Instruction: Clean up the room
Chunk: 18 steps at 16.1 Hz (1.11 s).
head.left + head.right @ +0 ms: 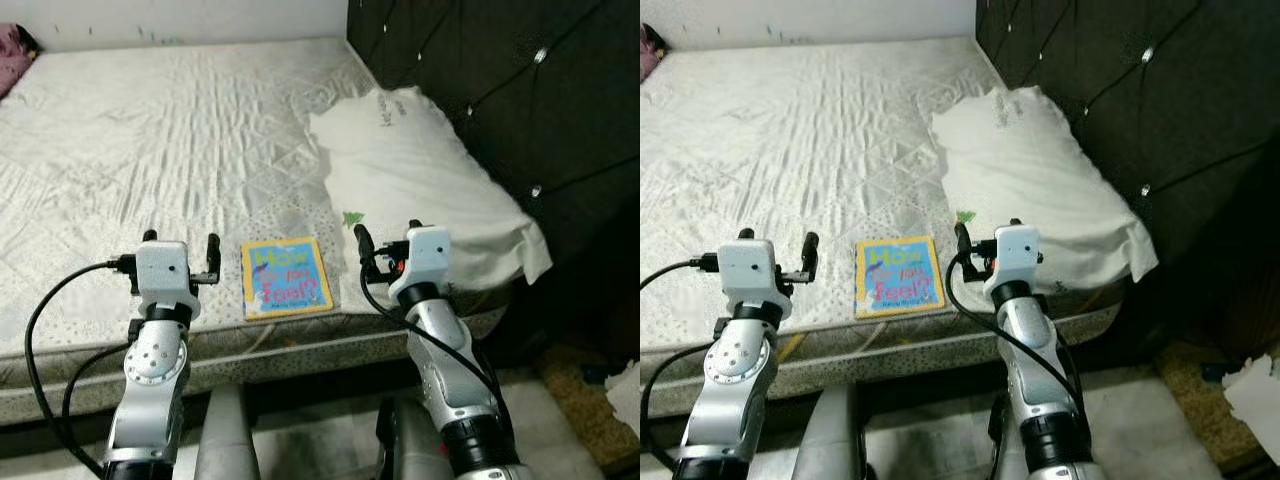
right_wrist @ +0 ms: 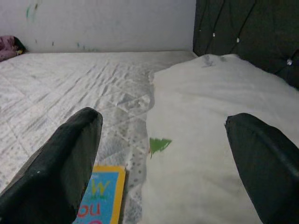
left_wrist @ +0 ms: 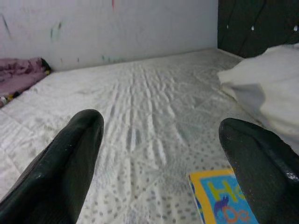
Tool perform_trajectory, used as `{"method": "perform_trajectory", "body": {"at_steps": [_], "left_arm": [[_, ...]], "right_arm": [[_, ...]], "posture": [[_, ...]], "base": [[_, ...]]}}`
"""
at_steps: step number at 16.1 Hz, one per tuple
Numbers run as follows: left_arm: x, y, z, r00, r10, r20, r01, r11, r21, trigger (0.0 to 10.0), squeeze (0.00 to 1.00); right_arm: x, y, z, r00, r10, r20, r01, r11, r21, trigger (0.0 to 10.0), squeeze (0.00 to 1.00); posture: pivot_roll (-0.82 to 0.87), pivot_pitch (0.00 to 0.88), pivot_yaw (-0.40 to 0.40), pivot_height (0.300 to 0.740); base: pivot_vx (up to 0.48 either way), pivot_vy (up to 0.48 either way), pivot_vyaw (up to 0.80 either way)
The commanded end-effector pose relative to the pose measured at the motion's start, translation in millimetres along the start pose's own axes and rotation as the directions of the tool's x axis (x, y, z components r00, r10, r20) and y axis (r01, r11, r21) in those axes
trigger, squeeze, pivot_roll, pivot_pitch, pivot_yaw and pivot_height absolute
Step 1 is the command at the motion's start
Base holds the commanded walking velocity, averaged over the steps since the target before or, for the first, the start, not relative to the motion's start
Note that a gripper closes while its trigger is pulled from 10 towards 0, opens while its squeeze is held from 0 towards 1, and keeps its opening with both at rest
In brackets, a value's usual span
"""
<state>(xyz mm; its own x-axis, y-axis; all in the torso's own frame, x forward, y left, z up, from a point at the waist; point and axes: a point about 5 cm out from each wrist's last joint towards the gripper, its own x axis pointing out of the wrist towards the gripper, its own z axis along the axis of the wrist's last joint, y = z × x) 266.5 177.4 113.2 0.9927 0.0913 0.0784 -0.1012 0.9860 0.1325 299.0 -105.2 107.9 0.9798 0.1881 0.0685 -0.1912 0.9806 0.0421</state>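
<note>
Both jaws spread, gripping nothing: left gripper (image 1: 180,240) and right gripper (image 1: 385,233) flank the book (image 1: 285,277) on the bed (image 1: 150,140).

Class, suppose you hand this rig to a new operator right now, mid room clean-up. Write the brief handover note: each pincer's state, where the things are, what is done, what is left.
Left pincer: open, holding nothing, poised over the near edge of the mattress, left of the book.
Right pincer: open, holding nothing, at the near corner of the white pillow.
Book: lies flat on the mattress edge between the two pincers, cover up, untouched.
A small green print is on the pillow's edge.
Purple cloth lies at the far left corner.
Done: nothing grasped yet.
Left: pick up the book, likely first.
</note>
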Motion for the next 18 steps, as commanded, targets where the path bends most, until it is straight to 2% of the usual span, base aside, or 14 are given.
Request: {"method": "perform_trajectory", "body": {"at_steps": [1,5,18], "left_arm": [[1.9,0.8,0.6,1.000,-0.001,0.008,0.001,1.000,0.015,10.0,0.00],[2.9,-4.8,-1.5,0.999,-0.043,0.005,0.043,0.999,0.015,10.0,0.00],[2.9,-4.8,-1.5,0.999,-0.043,0.005,0.043,0.999,0.015,10.0,0.00]], "right_arm": [[3.1,5.1,10.6,0.999,0.017,0.048,-0.018,1.000,0.009,10.0,0.00],[3.5,4.8,10.9,0.998,0.017,0.052,-0.017,1.000,0.004,10.0,0.00],[3.5,4.8,10.9,0.998,0.017,0.052,-0.017,1.000,0.004,10.0,0.00]], "posture": [[0.11,0.000,0.007,0.661],[0.11,0.000,0.010,0.710],[0.11,0.000,0.010,0.710]], "base": [[0.000,0.000,0.00],[0.000,0.000,0.00],[0.000,0.000,0.00]]}}
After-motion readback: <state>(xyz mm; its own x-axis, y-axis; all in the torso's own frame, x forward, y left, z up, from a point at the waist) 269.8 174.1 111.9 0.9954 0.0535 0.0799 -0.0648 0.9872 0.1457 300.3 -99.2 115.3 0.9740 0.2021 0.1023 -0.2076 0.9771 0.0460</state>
